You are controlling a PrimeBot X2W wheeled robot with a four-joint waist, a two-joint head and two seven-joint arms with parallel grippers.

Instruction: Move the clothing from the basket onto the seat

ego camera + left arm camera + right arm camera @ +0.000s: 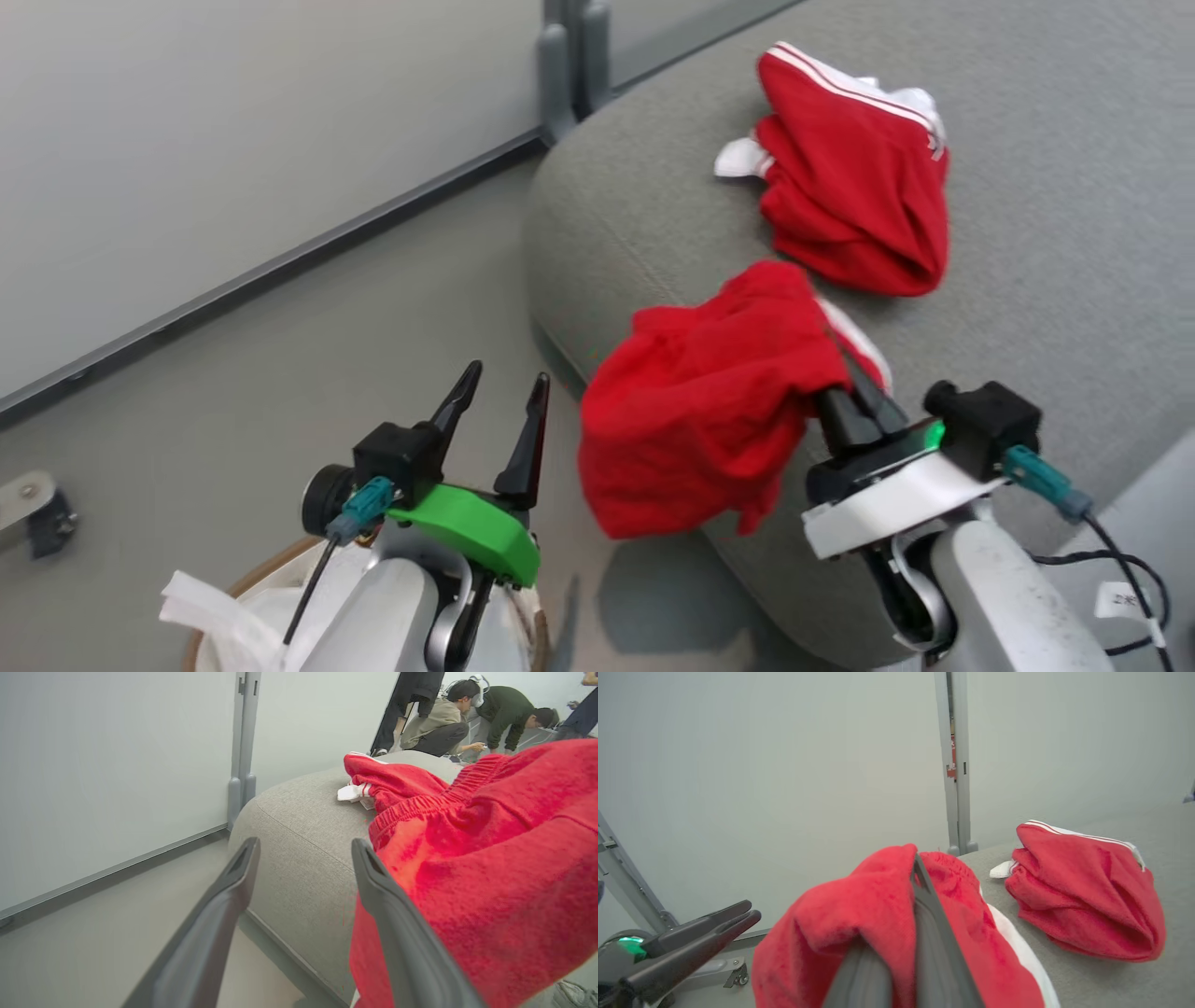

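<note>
— Grey seat (1027, 308) fills the right of the frame; is your load over it?
— Partly. My right fingers (854, 401), pinched shut on the red garment (691, 420), hold it at the seat's lower-left edge, half hanging off. I'd carry it toward the upper right, beside the striped garment (859, 177), before letting go. My left fingers (748, 910) are spread, empty, over the floor between the basket (245, 581) and the seat.
</note>
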